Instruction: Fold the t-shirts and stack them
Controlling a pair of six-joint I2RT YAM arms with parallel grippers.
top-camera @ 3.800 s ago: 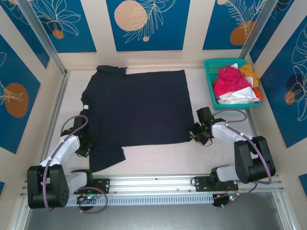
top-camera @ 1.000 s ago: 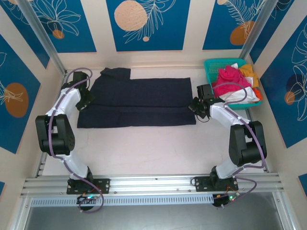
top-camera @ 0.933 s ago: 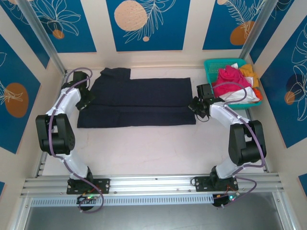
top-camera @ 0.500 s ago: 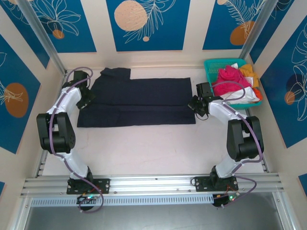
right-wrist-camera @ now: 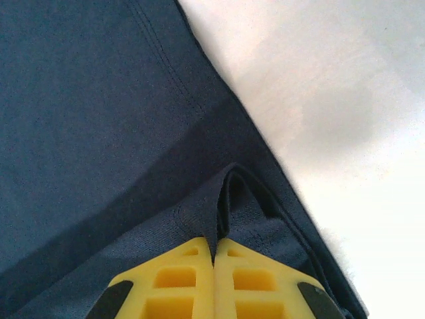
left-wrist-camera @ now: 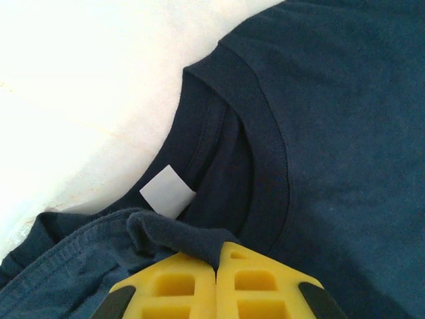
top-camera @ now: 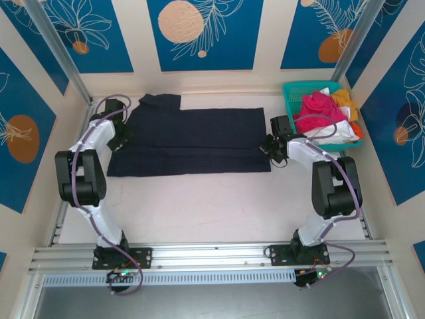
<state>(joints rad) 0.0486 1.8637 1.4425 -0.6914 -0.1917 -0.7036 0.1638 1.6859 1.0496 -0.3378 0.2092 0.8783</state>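
Navy shirt (top-camera: 189,143) lies folded at the tabletop's (top-camera: 199,206) far side, probably limp and light, best gripped at edges: left tool (left-wrist-camera: 216,256) pinches cloth near collar (left-wrist-camera: 265,133), right tool (right-wrist-camera: 214,247) pinches hem (right-wrist-camera: 174,73).

A folded shirt (top-camera: 189,143) lies across the far part of the table (top-camera: 212,206), with the left gripper (top-camera: 122,137) pinching its left end and the right gripper (top-camera: 268,147) its right end. Just right of that, in the far corner, a basket (top-camera: 289,105) holds a heap of shirts (top-camera: 319,114).
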